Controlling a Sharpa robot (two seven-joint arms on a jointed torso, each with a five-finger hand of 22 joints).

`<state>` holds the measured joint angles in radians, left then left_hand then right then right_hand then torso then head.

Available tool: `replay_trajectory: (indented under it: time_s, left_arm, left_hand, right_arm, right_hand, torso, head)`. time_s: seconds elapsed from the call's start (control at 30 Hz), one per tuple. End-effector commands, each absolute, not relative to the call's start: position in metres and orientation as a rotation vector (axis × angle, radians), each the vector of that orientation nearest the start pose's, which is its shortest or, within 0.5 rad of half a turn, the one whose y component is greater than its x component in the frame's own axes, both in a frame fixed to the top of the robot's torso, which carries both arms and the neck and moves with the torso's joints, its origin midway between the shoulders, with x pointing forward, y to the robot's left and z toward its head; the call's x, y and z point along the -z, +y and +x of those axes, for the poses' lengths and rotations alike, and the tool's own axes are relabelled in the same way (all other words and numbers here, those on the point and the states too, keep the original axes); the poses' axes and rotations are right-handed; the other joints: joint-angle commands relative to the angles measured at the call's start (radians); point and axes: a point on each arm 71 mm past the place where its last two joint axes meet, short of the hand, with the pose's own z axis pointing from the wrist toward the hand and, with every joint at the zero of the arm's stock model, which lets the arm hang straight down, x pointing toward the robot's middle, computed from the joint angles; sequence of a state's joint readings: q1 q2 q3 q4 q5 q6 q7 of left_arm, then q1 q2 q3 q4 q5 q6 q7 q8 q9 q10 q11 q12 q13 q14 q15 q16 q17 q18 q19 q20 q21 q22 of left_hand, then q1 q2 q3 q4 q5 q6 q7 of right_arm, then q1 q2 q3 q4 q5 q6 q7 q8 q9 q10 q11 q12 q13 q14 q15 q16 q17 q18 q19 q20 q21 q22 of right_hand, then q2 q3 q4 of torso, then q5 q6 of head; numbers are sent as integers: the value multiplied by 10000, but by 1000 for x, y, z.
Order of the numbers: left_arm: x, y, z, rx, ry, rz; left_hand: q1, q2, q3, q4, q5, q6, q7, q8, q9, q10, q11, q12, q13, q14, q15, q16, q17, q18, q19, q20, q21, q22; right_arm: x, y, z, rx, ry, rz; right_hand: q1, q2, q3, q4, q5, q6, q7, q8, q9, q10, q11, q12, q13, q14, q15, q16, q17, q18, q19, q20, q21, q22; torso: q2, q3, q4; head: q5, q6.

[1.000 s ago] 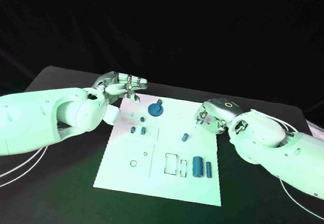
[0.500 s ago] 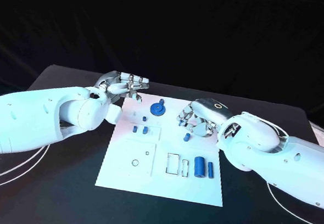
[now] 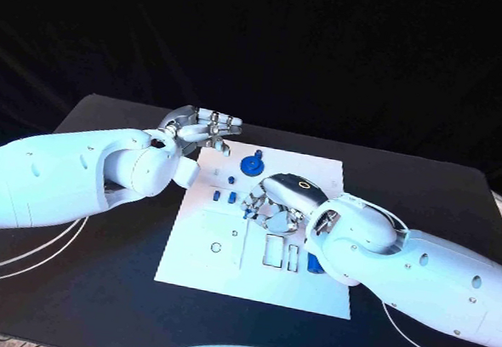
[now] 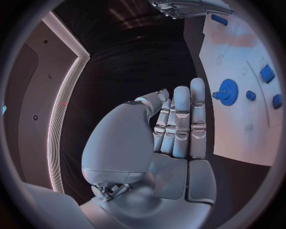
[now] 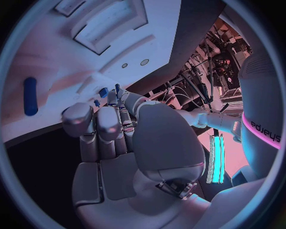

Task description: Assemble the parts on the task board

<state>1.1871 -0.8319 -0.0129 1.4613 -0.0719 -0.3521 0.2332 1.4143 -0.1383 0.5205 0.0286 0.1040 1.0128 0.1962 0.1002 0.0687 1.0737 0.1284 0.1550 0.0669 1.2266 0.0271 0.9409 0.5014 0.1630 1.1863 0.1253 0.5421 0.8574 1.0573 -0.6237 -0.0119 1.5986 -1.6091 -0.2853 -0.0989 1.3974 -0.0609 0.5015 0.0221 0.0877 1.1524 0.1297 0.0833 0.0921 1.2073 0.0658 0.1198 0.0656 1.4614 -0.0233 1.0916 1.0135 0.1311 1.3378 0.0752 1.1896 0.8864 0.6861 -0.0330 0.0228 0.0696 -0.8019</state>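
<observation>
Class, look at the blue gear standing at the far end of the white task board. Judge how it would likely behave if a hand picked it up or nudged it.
The blue gear looks moulded and solid, so it is probably stiff and light. Its toothed rim should give fingers some purchase. Being round, it might roll if set on edge; lying flat on the task board, as it seems to in the left wrist view, it would more likely slide.

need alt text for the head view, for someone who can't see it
The robot's right hand reaches over the middle of the white task board on a black table, fingers curled down among small blue parts. The left hand hovers at the board's far left corner, near a blue gear.
</observation>
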Motion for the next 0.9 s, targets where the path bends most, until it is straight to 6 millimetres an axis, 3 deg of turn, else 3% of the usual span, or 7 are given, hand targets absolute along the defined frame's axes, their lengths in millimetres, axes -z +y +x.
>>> replay_trajectory:
  time_s: [0.03, 0.23, 0.47, 0.67, 0.9]
  left_arm:
    - [188, 222, 502, 13934, 15149, -11493]
    - [188, 221, 502, 13950, 15159, -11488]
    - [188, 220, 502, 13949, 15167, -11491]
    - [188, 220, 502, 14023, 15199, -11677]
    - [189, 220, 502, 14024, 15195, -11752]
  left_hand:
    - [-66, 56, 46, -21, 35, -7, 35, 43, -15, -70, -33, 44, -8, -38, -4, -40, -10, 190, -49, -46, -35, -15]
    - [-81, 51, 47, -22, 35, -18, 38, 41, -17, -83, -30, 49, -9, -30, -2, -34, -14, 189, -44, -44, -35, -15]
    - [-91, 45, 48, -24, 35, -30, 41, 38, -18, -95, -27, 52, -10, -27, 0, -33, -19, 188, -43, -43, -35, -15]
    - [-106, 35, 49, -31, 36, -51, 47, 33, -21, -116, -22, 56, -12, -27, 4, -32, -27, 187, -43, -41, -38, -17]
    - [-110, 31, 51, -35, 36, -60, 50, 31, -22, -125, -20, 58, -13, -28, 5, -33, -31, 187, -44, -40, -39, -17]
  right_arm:
    - [231, -58, 419, -9258, 17001, -4674]
    - [240, -50, 415, -9245, 17228, -4961]
    - [246, -47, 416, -9145, 17403, -5051]
    - [249, -44, 415, -9186, 17483, -5089]
    - [252, -44, 416, -9163, 17641, -5160]
  right_hand:
    - [-97, -5, 20, -37, -41, 27, 4, 54, 14, 65, -15, -65, 1, 323, 3, 52, 6, -96, 77, 3, 38, 13]
    - [-105, -11, 16, -41, -40, 26, 4, 54, 15, 65, -15, -68, 1, 323, 4, 53, 5, -95, 74, 4, 36, 7]
    - [-107, -15, 15, -45, -38, 25, 4, 53, 15, 65, -15, -71, 1, 323, 4, 54, 6, -94, 73, 4, 36, 5]
    - [-113, -18, 13, -49, -35, 24, 4, 52, 16, 64, -15, -75, 1, 323, 5, 58, 10, -94, 73, 4, 38, 6]
    - [-114, -17, 14, -52, -31, 23, 4, 51, 16, 65, -15, -77, 1, 323, 5, 62, 14, -93, 70, 5, 36, 2]
  torso:
    - [5, 12, 5]
    - [13, 33, 10]
    - [7, 19, -4]
    - [12, 30, 3]
    - [5, 10, -2]
  head:
    - [38, -27]
    - [88, -48]
    - [122, -55]
    - [150, -82]
    - [180, -139]
